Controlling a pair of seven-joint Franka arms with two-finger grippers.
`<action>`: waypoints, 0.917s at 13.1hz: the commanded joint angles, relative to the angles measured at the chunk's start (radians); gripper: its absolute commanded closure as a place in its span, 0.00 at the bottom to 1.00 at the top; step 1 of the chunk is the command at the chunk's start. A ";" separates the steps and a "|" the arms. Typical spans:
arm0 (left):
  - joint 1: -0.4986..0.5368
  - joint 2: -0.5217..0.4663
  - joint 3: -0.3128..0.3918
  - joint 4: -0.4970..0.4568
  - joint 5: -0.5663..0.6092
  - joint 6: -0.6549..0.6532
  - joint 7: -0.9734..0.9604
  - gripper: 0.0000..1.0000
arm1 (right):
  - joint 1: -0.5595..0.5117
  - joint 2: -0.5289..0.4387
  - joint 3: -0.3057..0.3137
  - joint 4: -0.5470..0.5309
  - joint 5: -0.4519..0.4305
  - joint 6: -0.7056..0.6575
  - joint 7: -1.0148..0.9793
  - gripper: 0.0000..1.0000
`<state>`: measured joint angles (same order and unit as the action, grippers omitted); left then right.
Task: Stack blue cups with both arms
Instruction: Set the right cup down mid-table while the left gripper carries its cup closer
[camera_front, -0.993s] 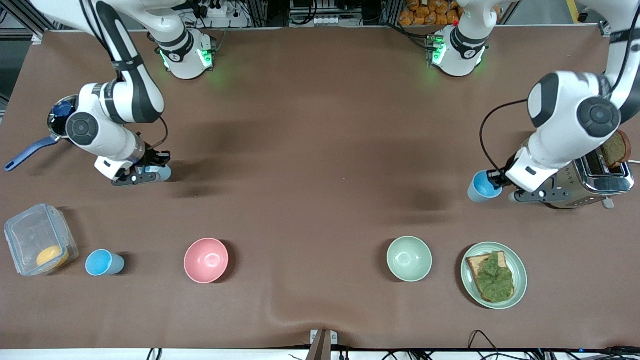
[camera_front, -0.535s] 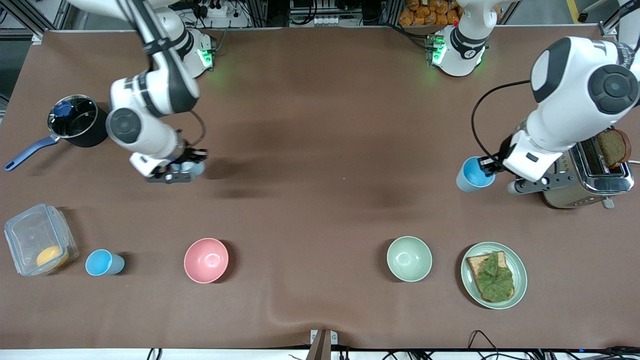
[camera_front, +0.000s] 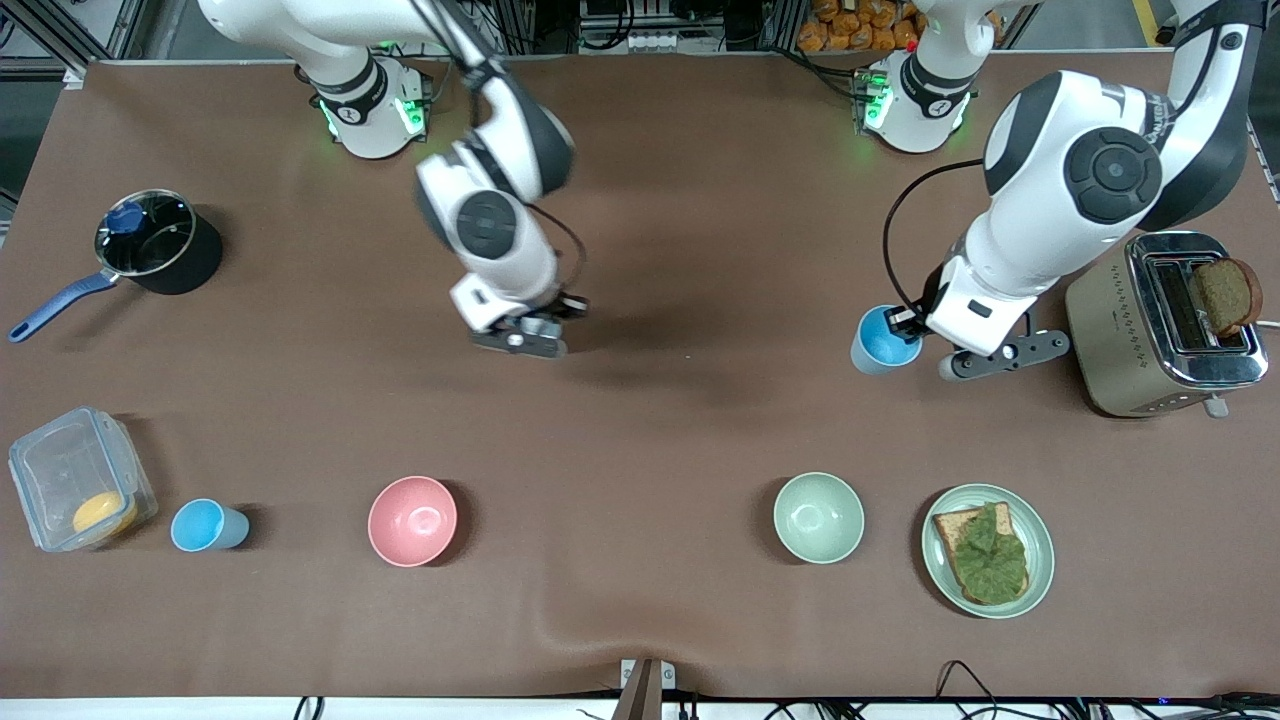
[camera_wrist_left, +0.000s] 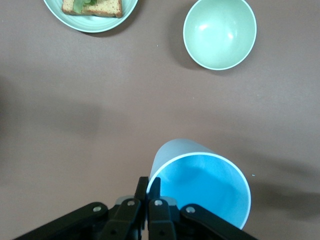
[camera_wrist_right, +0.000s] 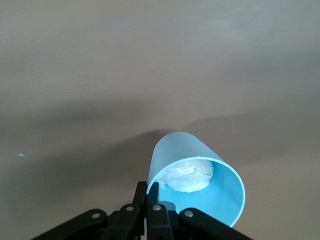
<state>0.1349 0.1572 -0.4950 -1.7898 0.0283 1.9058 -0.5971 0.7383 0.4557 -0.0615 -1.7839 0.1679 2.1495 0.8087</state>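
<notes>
My right gripper (camera_front: 540, 330) is over the middle of the table, shut on the rim of a paler blue cup (camera_wrist_right: 197, 185) with a whitish patch inside. In the front view that cup is hidden under the hand. My left gripper (camera_front: 908, 322) is shut on the rim of a brighter sky-blue cup (camera_front: 882, 342) and holds it up beside the toaster (camera_front: 1160, 325). In the wrist views the right gripper (camera_wrist_right: 152, 192) and the left gripper (camera_wrist_left: 148, 186) each pinch a cup wall, the left one on its cup (camera_wrist_left: 200, 187). Both cups hang tilted above the cloth.
Another blue cup (camera_front: 205, 526) stands near the front edge beside a plastic box (camera_front: 75, 478). A pink bowl (camera_front: 412, 520), a pale green bowl (camera_front: 818, 517) and a plate with a sandwich (camera_front: 988, 550) line the front. A pot (camera_front: 150, 250) sits at the right arm's end.
The right arm has swung with its cup from near the pot to the table's middle. The left arm has carried its cup away from the toaster toward the middle.
</notes>
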 joint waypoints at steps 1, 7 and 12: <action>-0.001 0.015 -0.004 0.029 -0.008 -0.022 -0.035 1.00 | 0.023 0.165 -0.015 0.196 0.022 -0.016 0.066 1.00; -0.018 0.016 -0.004 0.018 -0.008 -0.040 -0.084 1.00 | 0.041 0.227 -0.015 0.235 0.076 0.072 0.096 0.85; -0.052 0.019 -0.004 0.021 -0.005 -0.062 -0.151 1.00 | 0.033 0.195 -0.023 0.284 0.059 0.009 0.081 0.00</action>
<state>0.0866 0.1757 -0.4970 -1.7860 0.0283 1.8739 -0.7186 0.7685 0.6620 -0.0653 -1.5455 0.2186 2.2162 0.8895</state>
